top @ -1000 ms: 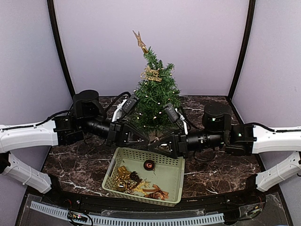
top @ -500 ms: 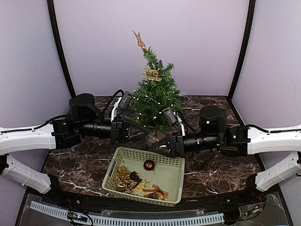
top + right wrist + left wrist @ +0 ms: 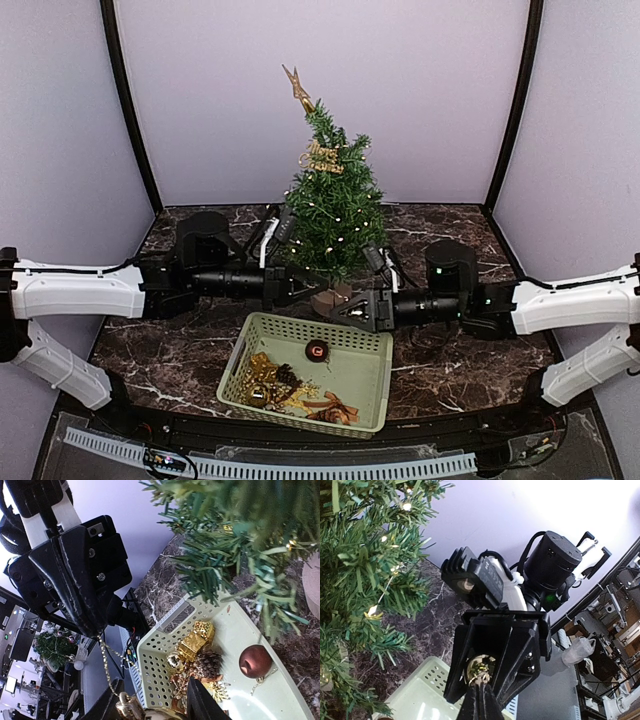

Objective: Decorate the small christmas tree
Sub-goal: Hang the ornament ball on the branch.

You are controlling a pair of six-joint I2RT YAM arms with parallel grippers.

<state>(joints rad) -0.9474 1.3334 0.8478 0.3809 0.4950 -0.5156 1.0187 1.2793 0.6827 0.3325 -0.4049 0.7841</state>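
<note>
The small christmas tree stands at the back middle, lit, with a gold topper and a gold sign on it. In front of its base my two grippers meet above the basket's far rim. My right gripper is shut on a gold ball ornament. A gold bead string runs from the ball's cap up to my left gripper, which is shut on that string. Tree branches fill the left of the left wrist view.
A pale green perforated basket sits near the front edge. It holds a dark red ball, gold gift boxes, a pine cone and other trinkets. Dark marble table lies on both sides, with purple walls behind.
Both arms have dropped lower and stretched toward the middle. The left gripper stayed shut on the gold ball's string. The right gripper kept its hold on the ball.
</note>
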